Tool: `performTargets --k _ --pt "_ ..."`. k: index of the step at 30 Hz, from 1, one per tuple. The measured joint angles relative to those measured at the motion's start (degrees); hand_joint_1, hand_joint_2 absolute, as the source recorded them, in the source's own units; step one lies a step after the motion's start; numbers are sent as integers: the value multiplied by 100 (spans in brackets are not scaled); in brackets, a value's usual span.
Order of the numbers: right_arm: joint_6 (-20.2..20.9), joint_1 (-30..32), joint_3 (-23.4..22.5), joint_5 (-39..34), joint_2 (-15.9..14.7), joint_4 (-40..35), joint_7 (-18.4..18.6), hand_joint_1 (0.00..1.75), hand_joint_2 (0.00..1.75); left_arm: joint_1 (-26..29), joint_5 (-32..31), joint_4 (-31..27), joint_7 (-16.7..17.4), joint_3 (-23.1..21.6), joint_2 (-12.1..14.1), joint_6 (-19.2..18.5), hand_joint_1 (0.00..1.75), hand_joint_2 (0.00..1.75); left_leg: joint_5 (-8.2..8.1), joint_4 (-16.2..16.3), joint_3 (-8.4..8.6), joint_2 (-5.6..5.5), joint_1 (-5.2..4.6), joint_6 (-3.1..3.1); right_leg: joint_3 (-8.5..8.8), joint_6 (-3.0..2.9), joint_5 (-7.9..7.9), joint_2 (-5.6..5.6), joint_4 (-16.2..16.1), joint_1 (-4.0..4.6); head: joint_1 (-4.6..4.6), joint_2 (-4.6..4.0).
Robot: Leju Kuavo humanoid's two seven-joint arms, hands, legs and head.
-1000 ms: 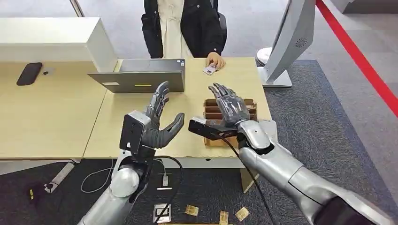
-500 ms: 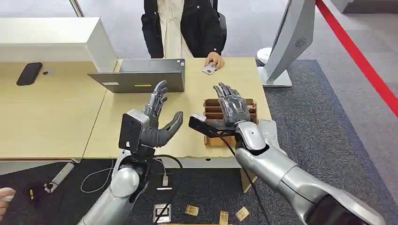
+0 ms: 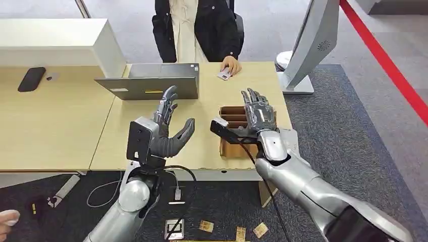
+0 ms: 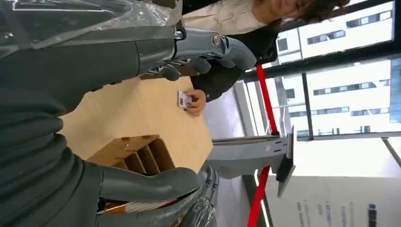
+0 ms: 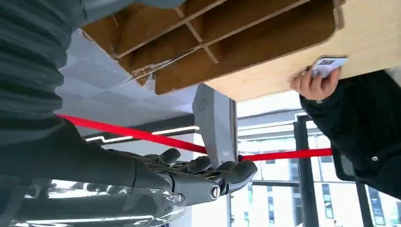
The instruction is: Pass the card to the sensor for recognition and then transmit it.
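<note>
A person seated at the far side of the table holds a small white card (image 3: 225,74) flat on the tabletop under one hand (image 3: 231,64); the card (image 4: 183,100) and the card (image 5: 328,64) also appear in both wrist views. My left hand (image 3: 166,128) hovers over the table near the laptop, fingers spread and empty. My right hand (image 3: 258,113) floats above the cardboard slotted box (image 3: 233,120), fingers apart, holding nothing. A white sensor kiosk (image 3: 309,43) stands off the table's far right corner.
A grey laptop (image 3: 151,83) sits open left of centre. A white cabinet (image 3: 55,43) and a black phone (image 3: 31,78) are at the far left. Cables and small brown pieces lie on the dark carpet (image 3: 348,131) below. Another person's fingertip (image 3: 7,219) shows at the lower left edge.
My right hand has moved rightward and slightly forward, now over the right part of the cardboard box. My left hand has barely shifted. The person's card stays put.
</note>
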Motion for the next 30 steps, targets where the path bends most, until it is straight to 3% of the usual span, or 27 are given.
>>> performTargets --k 30 --pt "-22 -49 -52 26 -201 173 245 0 175 106 -59 -142 42 0 50 57 0 175 0 0 0 0 0 0 0 0 0 0 0 0 0 0"
